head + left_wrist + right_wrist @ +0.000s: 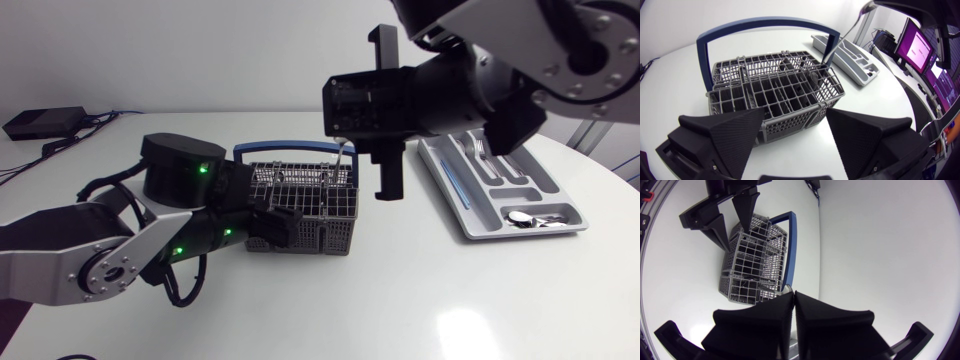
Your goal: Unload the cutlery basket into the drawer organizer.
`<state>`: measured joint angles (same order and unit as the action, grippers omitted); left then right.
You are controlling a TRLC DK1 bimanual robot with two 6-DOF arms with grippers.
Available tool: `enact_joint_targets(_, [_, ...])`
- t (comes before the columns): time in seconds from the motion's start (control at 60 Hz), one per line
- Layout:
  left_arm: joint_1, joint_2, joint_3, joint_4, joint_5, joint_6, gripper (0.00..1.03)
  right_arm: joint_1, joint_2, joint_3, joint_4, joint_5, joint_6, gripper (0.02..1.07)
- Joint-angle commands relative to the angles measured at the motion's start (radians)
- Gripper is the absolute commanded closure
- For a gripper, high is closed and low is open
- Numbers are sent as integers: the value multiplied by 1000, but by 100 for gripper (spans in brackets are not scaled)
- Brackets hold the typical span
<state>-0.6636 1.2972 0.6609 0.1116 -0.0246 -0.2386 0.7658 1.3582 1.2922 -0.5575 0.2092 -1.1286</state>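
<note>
The grey wire cutlery basket [312, 195] [775, 82] [754, 262] with a blue handle [285, 148] stands mid-table. My left gripper [272, 226] [795, 114] [737, 236] is open at the basket's left end, with nothing between its fingers. My right gripper [342, 138] [794, 296] hangs above the basket's right end. It is shut on the thin handle of a silver piece of cutlery [343, 155] [840, 42] [788, 287], which hangs down to the basket's rim. To the right lies the grey drawer organizer [462, 205] [852, 62], holding forks [480, 150] and spoons [530, 218].
A black box [45, 122] with cables sits at the table's back left corner. The white table curves away at the right behind the organizer. Bare tabletop lies in front of the basket and the organizer.
</note>
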Motion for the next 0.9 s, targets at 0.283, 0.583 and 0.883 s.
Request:
enact_joint_targets(0.283, [-54,-95,59,-69,-51,-44,17,9,-162,-42,-216,-25,-45,101])
enact_joint_targets(0.583, [-126,-101,72,-76,-140,-82,17,-66,-265,-191,-341,1,-200,101])
enact_joint_targets(0.883, [-149,-67,111,-90,-186,-174,17,-287,-294,-332,-286,7,-441,101])
